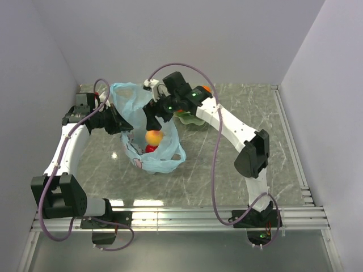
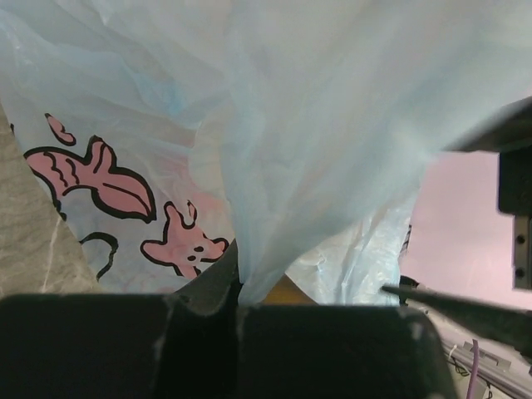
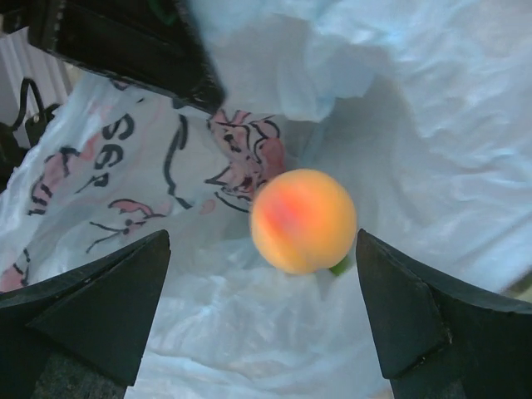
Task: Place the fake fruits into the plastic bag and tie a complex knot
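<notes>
The light-blue plastic bag (image 1: 161, 161) with its pink cartoon print stands open at the table's middle left. My left gripper (image 1: 120, 120) is shut on the bag's rim and holds it up; the left wrist view shows the film (image 2: 316, 125) pinched between the jaws (image 2: 241, 293). Over the bag's mouth, my right gripper (image 1: 152, 117) stands open. Between and below its fingers (image 3: 100, 307) a blurred orange-yellow peach-like fruit (image 3: 303, 220) is free of them, inside the bag (image 3: 249, 332). From above, that fruit (image 1: 153, 136) lies over a red fruit (image 1: 150, 148). No knot shows.
A pale green wavy-edged plate (image 1: 193, 120) sits just right of the bag, mostly hidden under my right arm, with something orange (image 1: 180, 111) on it. Another orange fruit (image 1: 206, 88) peeks out behind the arm. Walls close the table on three sides.
</notes>
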Available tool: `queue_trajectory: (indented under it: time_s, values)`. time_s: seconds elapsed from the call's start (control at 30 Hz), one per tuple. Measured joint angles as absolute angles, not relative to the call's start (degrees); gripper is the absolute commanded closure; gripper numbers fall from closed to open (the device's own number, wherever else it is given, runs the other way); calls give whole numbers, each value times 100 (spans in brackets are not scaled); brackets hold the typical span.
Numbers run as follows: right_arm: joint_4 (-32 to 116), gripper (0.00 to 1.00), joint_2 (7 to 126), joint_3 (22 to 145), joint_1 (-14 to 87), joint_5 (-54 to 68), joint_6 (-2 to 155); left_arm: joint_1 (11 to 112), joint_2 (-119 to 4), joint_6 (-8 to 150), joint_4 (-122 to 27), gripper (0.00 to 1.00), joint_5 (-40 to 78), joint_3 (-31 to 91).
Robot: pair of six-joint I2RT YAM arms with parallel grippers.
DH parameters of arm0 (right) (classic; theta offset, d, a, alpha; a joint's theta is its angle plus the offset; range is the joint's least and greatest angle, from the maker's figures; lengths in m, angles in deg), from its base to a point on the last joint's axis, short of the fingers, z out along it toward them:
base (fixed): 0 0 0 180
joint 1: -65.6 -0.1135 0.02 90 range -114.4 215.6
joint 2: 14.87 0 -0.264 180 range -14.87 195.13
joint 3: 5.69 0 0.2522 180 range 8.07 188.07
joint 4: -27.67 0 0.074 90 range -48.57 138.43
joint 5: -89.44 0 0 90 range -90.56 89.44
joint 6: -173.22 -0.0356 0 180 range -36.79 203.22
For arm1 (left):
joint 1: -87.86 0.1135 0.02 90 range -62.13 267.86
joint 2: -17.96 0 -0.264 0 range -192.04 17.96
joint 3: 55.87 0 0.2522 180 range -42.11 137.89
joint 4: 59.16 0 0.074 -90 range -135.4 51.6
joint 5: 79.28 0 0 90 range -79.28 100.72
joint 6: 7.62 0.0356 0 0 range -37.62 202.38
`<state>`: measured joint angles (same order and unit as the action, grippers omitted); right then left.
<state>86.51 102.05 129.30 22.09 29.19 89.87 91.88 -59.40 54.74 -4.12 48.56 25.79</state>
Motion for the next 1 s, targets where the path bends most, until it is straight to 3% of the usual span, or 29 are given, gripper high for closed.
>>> queue_trajectory:
  time_s: [0.37,0.63,1.0]
  values:
    - [7914,2,9397,12530,3549,2668,8688,9209,-6150,5654,-406,100,5053,2579]
    - [7814,2,10750,13643,3765,1927,9085,9284,-6152,5778,-390,100,5145,2579]
    - [7302,0,11543,13505,3724,1597,9492,9343,-6152,5820,-345,100,5189,2579]
